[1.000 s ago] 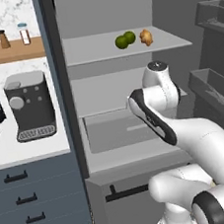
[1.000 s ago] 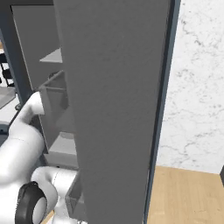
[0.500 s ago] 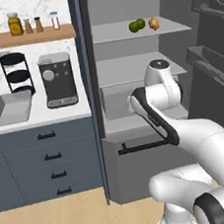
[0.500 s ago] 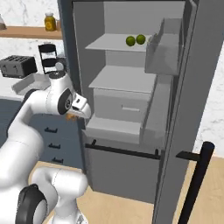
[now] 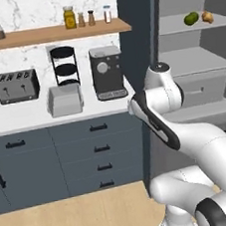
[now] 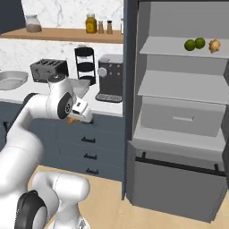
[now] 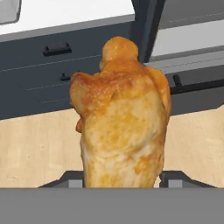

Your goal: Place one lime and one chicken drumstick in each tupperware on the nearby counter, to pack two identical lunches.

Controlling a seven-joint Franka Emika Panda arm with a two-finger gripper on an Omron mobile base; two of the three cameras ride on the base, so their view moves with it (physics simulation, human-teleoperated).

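My gripper (image 7: 122, 179) is shut on a golden-brown chicken drumstick (image 7: 120, 131), which looms large in the hand view. From the right base view the gripper (image 6: 74, 117) hangs in front of the drawers, a bit of the held drumstick (image 6: 70, 120) peeking out under it. Two limes (image 6: 190, 44) (image 6: 199, 43) and another drumstick (image 6: 214, 45) lie on the top shelf of the open fridge. On the counter (image 5: 25, 118) sits the light-grey rectangular tupperware (image 5: 64, 99), and the white oval tub (image 6: 12, 79) is further left.
A toaster (image 5: 15, 86), a black three-tier rack (image 5: 64, 66) and a coffee machine (image 5: 107, 71) stand along the counter's back. Jars line the wooden wall shelf (image 5: 50, 33). Dark drawers with bar handles (image 5: 102, 148) run below, and the open fridge (image 6: 179, 129) stands at the right.
The whole picture has shifted from the fridge toward the counter, so the base has moved. The gripper keeps its hold on the drumstick.
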